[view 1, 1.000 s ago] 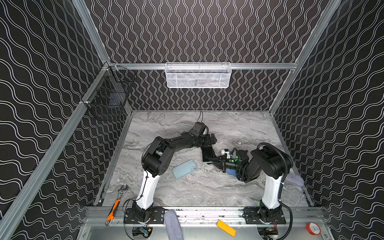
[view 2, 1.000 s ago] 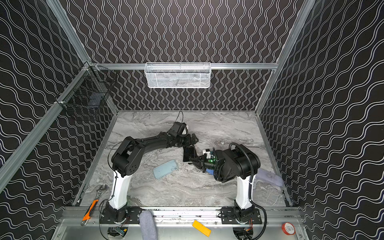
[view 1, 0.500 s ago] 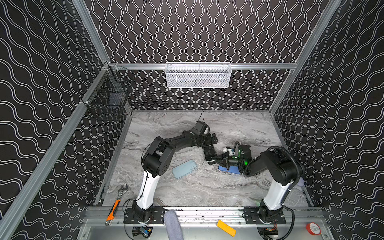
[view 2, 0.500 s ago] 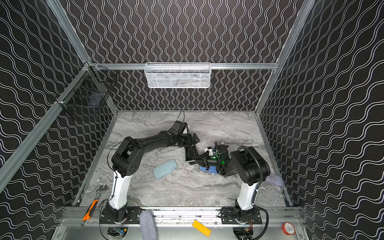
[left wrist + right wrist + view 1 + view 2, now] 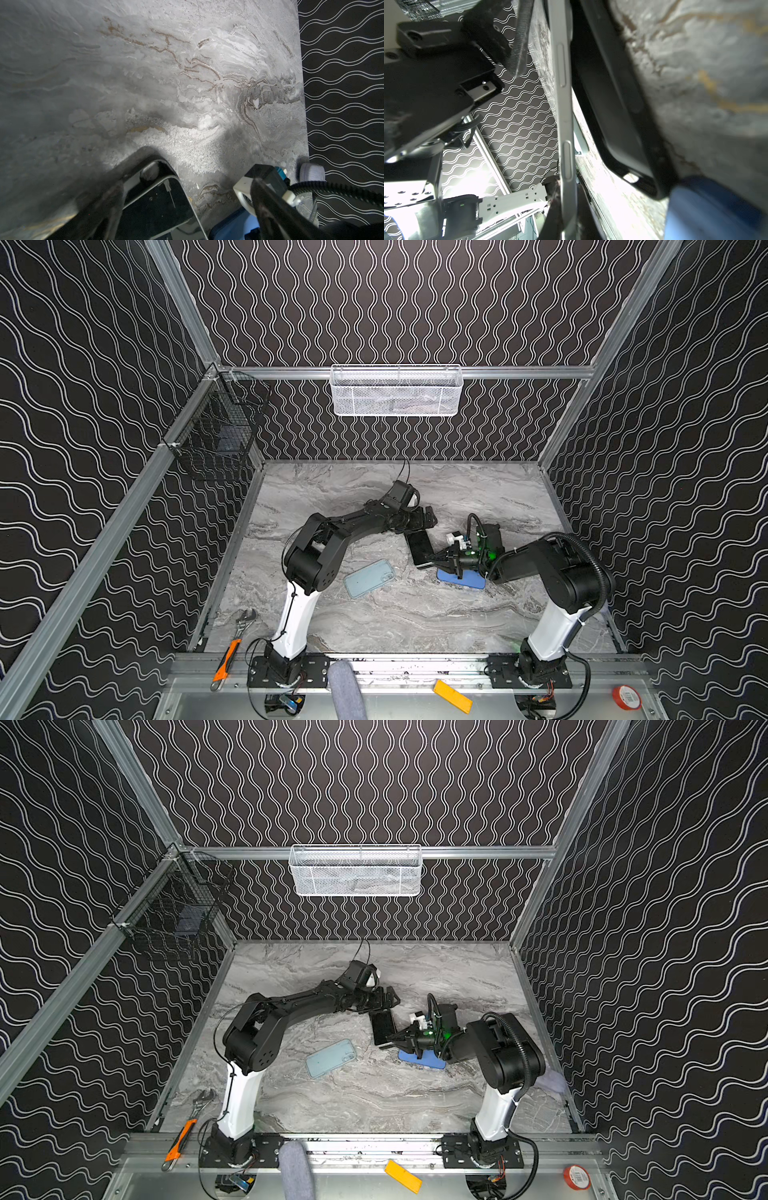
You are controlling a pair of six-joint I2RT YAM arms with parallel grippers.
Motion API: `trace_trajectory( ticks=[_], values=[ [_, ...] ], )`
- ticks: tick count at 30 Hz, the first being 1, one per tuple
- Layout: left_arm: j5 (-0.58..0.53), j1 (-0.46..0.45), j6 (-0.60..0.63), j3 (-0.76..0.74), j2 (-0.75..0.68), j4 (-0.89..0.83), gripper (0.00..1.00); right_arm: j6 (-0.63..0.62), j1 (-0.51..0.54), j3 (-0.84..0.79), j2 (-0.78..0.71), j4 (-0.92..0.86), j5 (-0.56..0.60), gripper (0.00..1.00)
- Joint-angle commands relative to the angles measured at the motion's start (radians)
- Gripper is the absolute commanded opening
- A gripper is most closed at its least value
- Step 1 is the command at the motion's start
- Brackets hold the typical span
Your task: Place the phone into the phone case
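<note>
The phone is black with a silver edge. It is tilted over the marble table in both top views. My right gripper is shut on its near end. A black phone case lies on the table right beside the phone, and its glossy rim curves round the phone's screen. My left gripper stands open at the phone's far end, holding nothing.
A blue case lies under my right wrist. A pale blue case lies left of centre. An orange-handled wrench sits front left. A white mesh basket hangs on the back wall.
My right arm has swung its elbow out to the right, uncovering more of the blue case, and still holds the phone. My left gripper stays open beside the phone.
</note>
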Motion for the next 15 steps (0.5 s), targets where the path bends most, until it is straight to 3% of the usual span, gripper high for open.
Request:
trace_trajectory(
  ticks=[1, 8, 15],
  values=[
    [0.007, -0.001, 0.021, 0.002, -0.014, 0.009, 0.98, 0.024, -0.008, -0.01, 0.011, -0.127, 0.043, 0.12],
    [0.008, 0.0, 0.02, -0.005, -0.02, 0.015, 0.98, -0.002, -0.017, -0.017, 0.006, -0.159, 0.056, 0.33],
    [0.012, -0.001, 0.016, -0.015, -0.025, 0.025, 0.98, -0.054, -0.026, -0.003, -0.038, -0.252, 0.09, 0.47]
  ],
)
